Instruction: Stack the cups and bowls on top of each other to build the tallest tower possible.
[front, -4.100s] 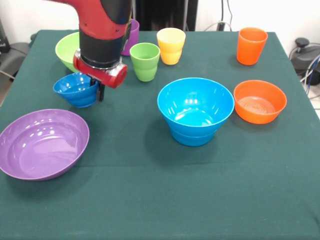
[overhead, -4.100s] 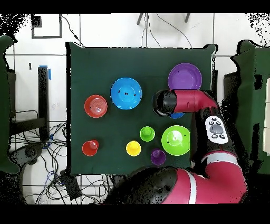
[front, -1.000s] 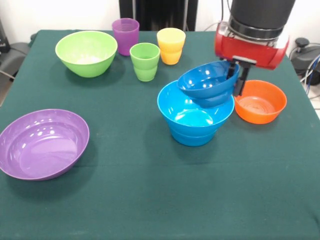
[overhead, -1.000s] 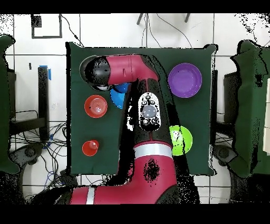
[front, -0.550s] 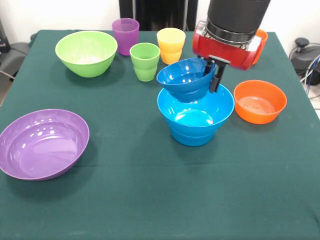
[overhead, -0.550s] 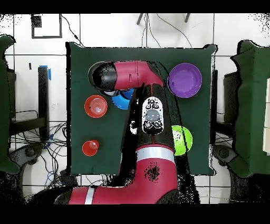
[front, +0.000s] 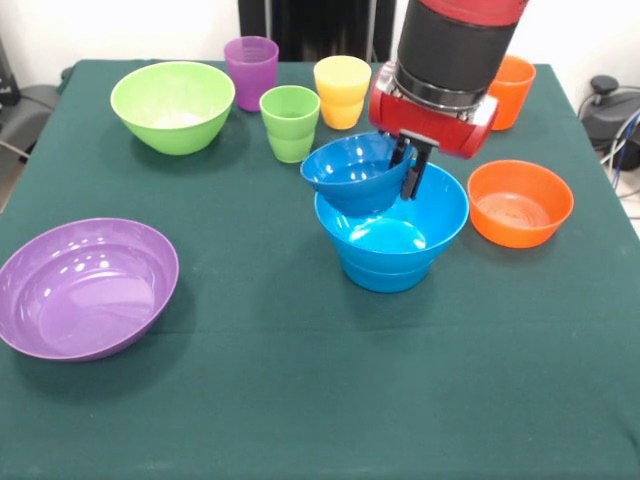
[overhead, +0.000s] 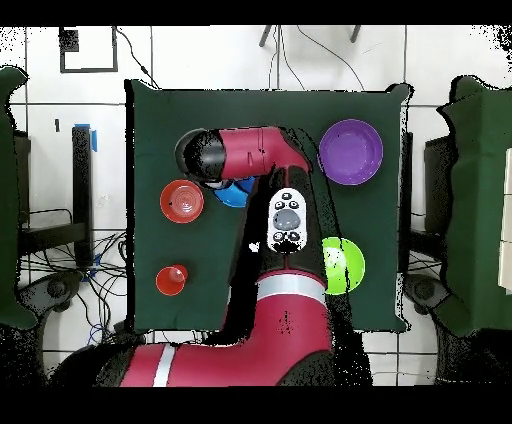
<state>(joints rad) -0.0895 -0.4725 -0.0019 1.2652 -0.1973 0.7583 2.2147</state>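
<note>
The gripper is closed on the rim of the dark blue bowl and holds it in the air, tipped a little. A moment ago this bowl hung more to the side, nearer the orange bowl. Now it has slid over and come down, so it sits just above the near-left part of the big light blue bowl. It hangs partly over that bowl's rim and is not yet in the middle. I think the arm is lining it up to drop it in. That would be the first piece of the tower, so the job has only just begun.

The front view shows the grip and the tilt well. It also shows the other things waiting on the green surface: the big purple bowl, the lime green bowl, and the purple cup, green cup, yellow cup and orange cup.

From above, the red arm covers most of this. Only a bit of blue bowl peeks out under it, and I cannot tell which blue bowl it is. The gripper is hidden there, and so are some of the cups. But that view shows how far apart the bowls lie on the surface.
</note>
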